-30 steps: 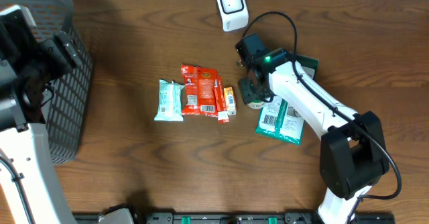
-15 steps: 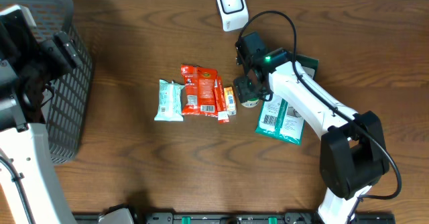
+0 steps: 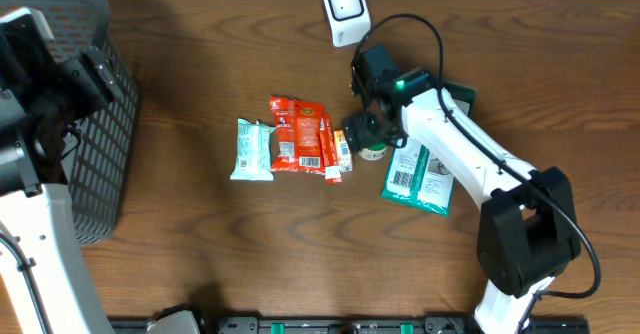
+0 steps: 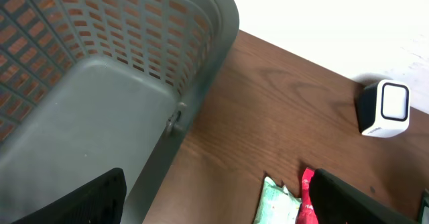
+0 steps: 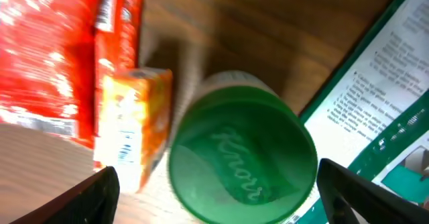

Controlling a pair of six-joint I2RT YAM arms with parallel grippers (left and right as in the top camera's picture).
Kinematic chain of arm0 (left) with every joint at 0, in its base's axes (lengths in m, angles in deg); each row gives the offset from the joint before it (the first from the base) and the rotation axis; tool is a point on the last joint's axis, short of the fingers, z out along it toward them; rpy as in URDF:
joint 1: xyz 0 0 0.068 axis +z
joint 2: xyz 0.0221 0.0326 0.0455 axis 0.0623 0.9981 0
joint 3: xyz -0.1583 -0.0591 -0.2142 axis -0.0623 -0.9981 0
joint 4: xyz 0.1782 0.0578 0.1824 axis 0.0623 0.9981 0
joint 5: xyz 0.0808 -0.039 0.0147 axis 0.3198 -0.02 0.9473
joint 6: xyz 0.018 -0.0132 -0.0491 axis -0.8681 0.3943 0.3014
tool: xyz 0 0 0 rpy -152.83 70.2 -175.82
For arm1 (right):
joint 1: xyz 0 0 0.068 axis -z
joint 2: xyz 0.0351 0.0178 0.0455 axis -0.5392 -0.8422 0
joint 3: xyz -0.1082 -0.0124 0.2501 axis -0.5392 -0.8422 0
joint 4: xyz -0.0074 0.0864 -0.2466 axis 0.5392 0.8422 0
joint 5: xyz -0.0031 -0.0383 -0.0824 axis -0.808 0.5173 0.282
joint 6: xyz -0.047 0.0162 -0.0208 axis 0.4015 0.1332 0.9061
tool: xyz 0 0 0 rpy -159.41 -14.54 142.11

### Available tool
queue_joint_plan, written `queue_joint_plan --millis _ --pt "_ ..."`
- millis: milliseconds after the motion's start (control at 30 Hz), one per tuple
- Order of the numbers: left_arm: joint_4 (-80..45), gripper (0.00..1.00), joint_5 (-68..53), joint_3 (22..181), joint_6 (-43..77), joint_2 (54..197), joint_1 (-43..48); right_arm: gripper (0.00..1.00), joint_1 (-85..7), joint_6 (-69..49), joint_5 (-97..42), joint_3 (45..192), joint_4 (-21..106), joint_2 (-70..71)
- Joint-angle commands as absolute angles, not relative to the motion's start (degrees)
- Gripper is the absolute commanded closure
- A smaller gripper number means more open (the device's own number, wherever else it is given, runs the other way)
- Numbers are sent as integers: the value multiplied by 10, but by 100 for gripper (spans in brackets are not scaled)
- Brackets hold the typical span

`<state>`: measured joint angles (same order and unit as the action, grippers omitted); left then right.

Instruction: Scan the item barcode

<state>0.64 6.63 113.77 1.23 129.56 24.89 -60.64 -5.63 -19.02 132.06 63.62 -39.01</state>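
Our right pincer (image 5: 218, 187) is wide open with the cup (image 5: 242, 158) right under it, holding nothing. We think grabbing it and showing it to the scanner (image 3: 346, 10) are left.

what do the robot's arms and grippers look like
Both the right arm and the left arm are white links with bulky black joints. A thin black cable loops above the right wrist, where a small green light glows. The left gripper and right gripper have plain black fingers.
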Motion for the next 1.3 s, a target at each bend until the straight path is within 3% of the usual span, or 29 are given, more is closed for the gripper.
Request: queue_joint_plan --millis 0,233,333,767,1267 --pt "6 13 63 1145 5 1298 250 10 -603 -111 -206 1358 646 -394" --pt "6 13 63 1145 5 1298 250 11 -595 -240 -162 1355 660 -394" --pt "6 13 63 1145 5 1298 250 1 -595 -244 -148 1351 660 -394" --pt "6 13 63 1145 5 1298 250 1 -596 -285 -150 1305 622 -395" --pt "6 13 63 1145 5 1298 250 16 -599 -304 -152 1284 600 -395"
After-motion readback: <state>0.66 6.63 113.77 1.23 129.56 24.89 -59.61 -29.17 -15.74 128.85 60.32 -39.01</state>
